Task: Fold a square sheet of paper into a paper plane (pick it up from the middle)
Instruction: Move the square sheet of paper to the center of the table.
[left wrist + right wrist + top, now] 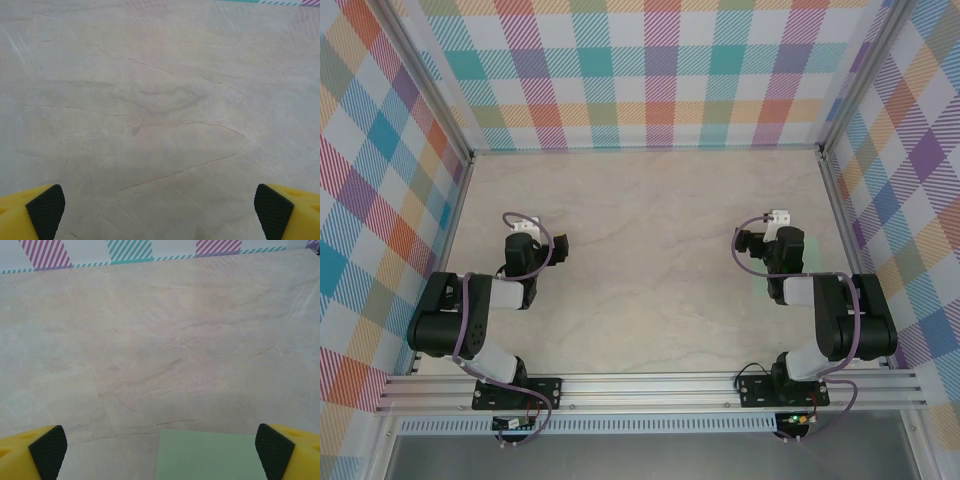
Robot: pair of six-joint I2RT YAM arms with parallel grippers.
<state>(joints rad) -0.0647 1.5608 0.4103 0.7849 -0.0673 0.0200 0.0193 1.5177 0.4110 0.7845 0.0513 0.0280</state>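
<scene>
The square sheet of paper (212, 456) is pale mint green and lies flat on the table, its far edge and left corner showing low in the right wrist view. My right gripper (160, 452) hovers over it, open, with both black pads (47, 450) wide apart and nothing between them. From above, a sliver of the sheet (816, 245) peeks out beside the right gripper (780, 238); the arm hides most of it. My left gripper (160, 212) is open over bare table, at the left (528, 240). No folded paper plane is in view.
The marble-look table (650, 250) is walled by plaid panels (640, 70) at the back and both sides. An aluminium rail (650, 390) carrying both arm bases runs along the near edge.
</scene>
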